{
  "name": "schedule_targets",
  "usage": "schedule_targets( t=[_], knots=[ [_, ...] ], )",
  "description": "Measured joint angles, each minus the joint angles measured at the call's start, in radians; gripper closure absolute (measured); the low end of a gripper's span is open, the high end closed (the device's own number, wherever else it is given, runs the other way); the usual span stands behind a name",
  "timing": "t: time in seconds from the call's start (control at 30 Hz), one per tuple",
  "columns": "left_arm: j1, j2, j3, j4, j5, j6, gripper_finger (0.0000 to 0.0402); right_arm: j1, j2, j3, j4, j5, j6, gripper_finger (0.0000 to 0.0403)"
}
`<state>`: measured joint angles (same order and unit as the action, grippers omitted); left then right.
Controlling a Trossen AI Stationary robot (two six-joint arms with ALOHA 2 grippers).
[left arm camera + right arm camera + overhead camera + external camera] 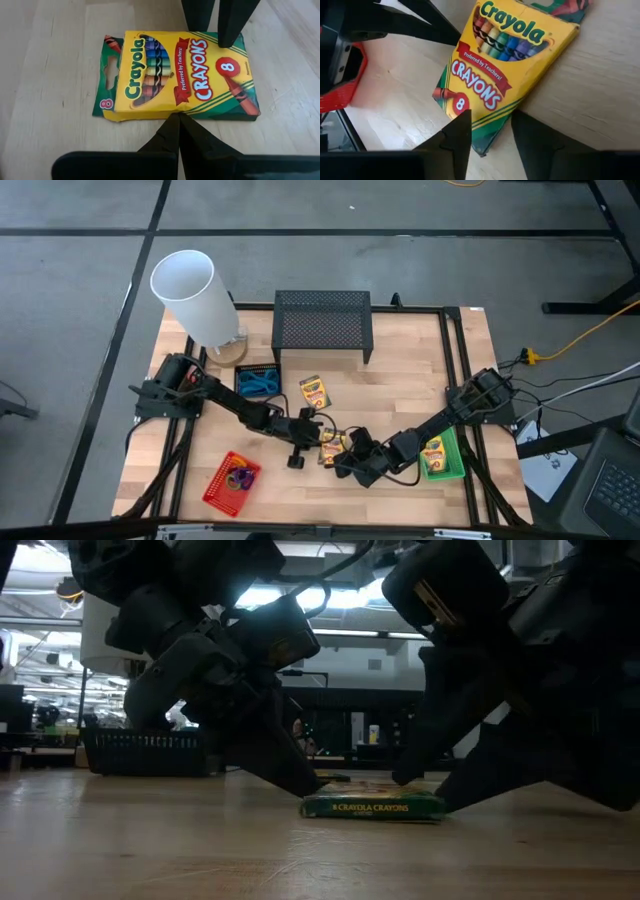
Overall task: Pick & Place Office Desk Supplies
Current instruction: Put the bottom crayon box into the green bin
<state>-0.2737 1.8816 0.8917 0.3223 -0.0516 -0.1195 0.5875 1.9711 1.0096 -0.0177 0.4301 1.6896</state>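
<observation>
A yellow-and-green crayon box (333, 448) lies flat on the wooden table (400, 390) between my two grippers. My left gripper (178, 120) reaches in from the table's left, shut, with its tips at one long side of the box. My right gripper (490, 127) comes from the table's right and stands open astride the box's corner at the end with the "8". A second crayon box (314, 391) lies flat farther back. A third crayon box (434, 457) lies in the green basket (455, 465). My left gripper's shut fingertips (170, 127) meet the middle of the box's long side (165, 116), slanting down from the table's left. The box lies flat on the table (372, 807). My right gripper's fingers (462, 127) stand either side of the box's corner (480, 142), slanting down from the right; I cannot tell whether they touch it.
A black basket (258, 381) with blue-handled scissors stands behind the left arm. A red basket (232, 481) with loops sits at the near left. A big white cylinder (195, 295) and a wide black mesh stand (323, 320) stand at the back.
</observation>
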Motion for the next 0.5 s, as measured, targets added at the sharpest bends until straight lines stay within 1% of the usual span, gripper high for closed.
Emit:
schedule_targets(
  t=[0.13, 0.33, 0.37, 0.5],
  knots=[
    [0.0, 0.0, 0.0, 0.003, 0.001, 0.0, 0.0399, -0.002, 0.003, -0.001, 0.0, 0.007, -0.022, 0.0296],
    [0.0, 0.0, 0.0, 0.003, 0.004, 0.0, 0.0399, -0.002, 0.003, -0.002, 0.0, 0.024, -0.044, 0.0387],
    [0.0, 0.0, 0.0, 0.003, 0.003, 0.001, 0.0399, -0.002, 0.003, -0.002, 0.0, 0.029, -0.049, 0.0392],
    [0.0, 0.0, 0.0, 0.002, 0.0, 0.003, 0.04, 0.0, 0.003, -0.002, 0.0, 0.032, -0.068, 0.0395]
  ],
)
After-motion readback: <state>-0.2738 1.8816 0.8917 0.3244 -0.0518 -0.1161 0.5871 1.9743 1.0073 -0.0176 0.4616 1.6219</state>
